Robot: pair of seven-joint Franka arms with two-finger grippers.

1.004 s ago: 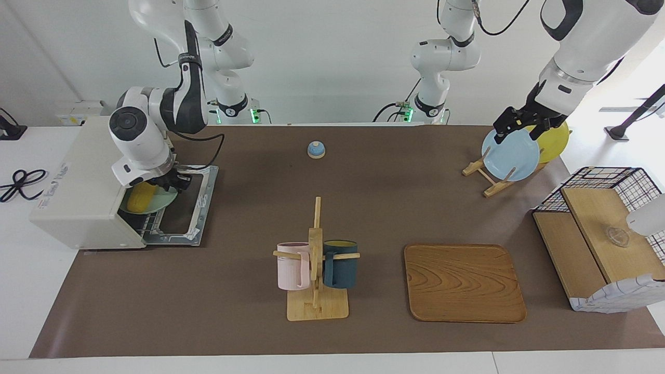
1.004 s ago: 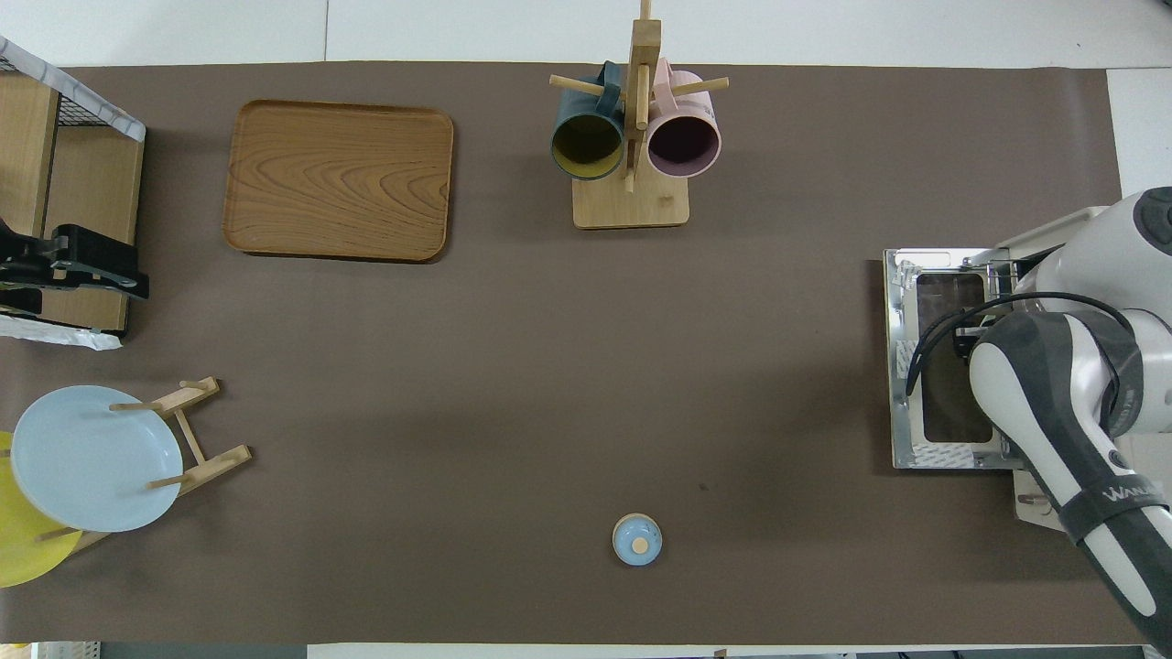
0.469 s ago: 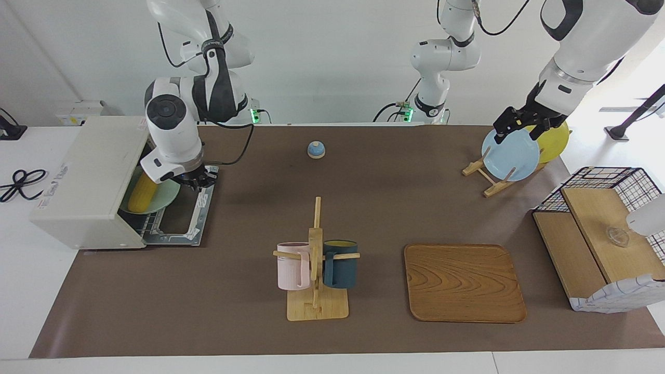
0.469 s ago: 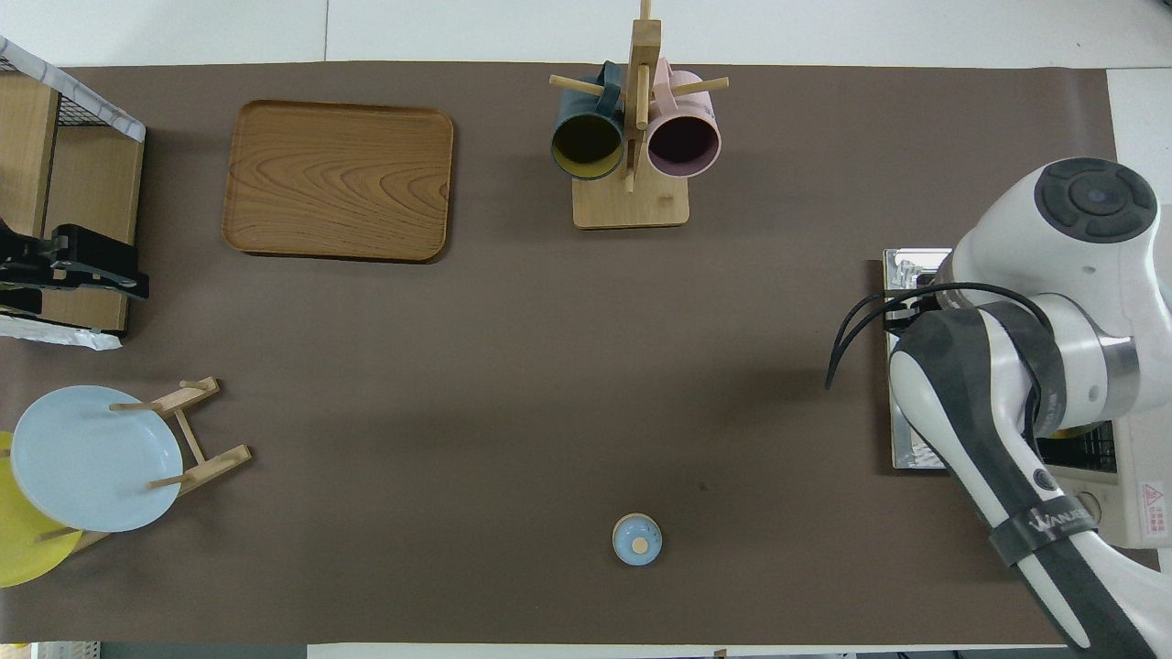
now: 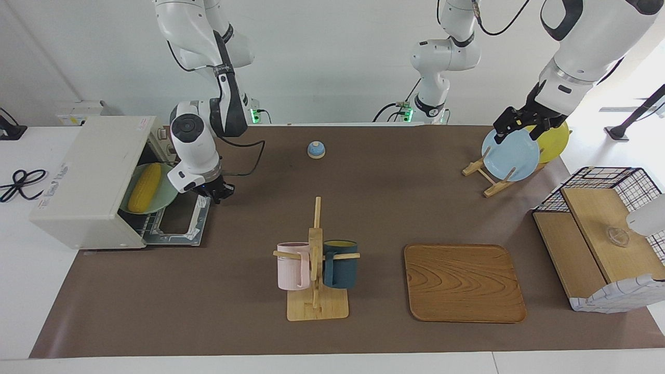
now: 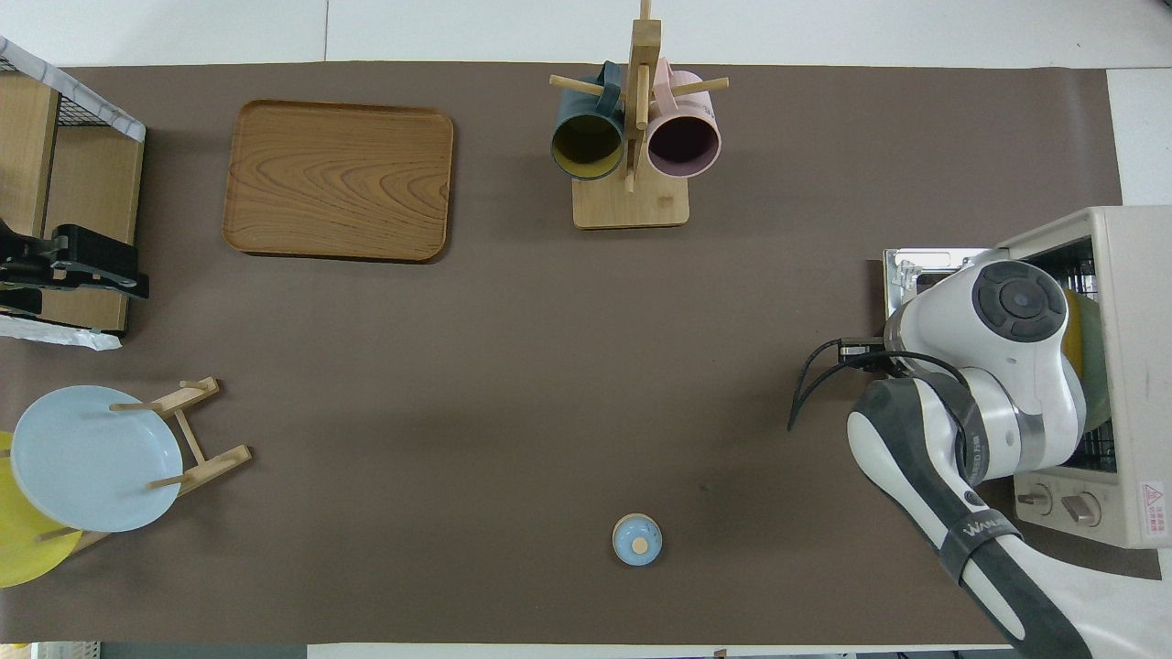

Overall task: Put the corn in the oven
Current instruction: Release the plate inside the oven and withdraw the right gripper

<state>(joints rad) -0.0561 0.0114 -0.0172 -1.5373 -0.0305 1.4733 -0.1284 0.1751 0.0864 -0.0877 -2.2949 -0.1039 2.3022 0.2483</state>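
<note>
Yellow corn (image 5: 144,187): lies lengthwise on a pale green plate (image 5: 165,200) that sits on the wire rack inside the oven (image 5: 88,182); nothing is touching it.
Oven: off-white box at the right arm's end of the bench (image 5: 363,218), its door (image 5: 183,218) dropped flat and open, so the corn shows in the mouth.
Right gripper (image 5: 218,193): over the edge of the open door, clear of the corn, jaws together and empty.
Left gripper (image 5: 519,124): high above the wooden crate at the left arm's end, jaws apart; this arm looks to be waiting.
Task state: the corn appears to be in place already; the door is not yet shut.
Handling, as a judgement: the cob looks stiff and fairly light, with a bumpy kernel surface that should give the jaws some bite. Being round, it would roll on the smooth plate if nudged from the side.
Where to hold: across the thick middle, jaws square to its length; the tapered ends would likely slip out.
Risk: the plate may slide on the rack wires if pushed.
</note>
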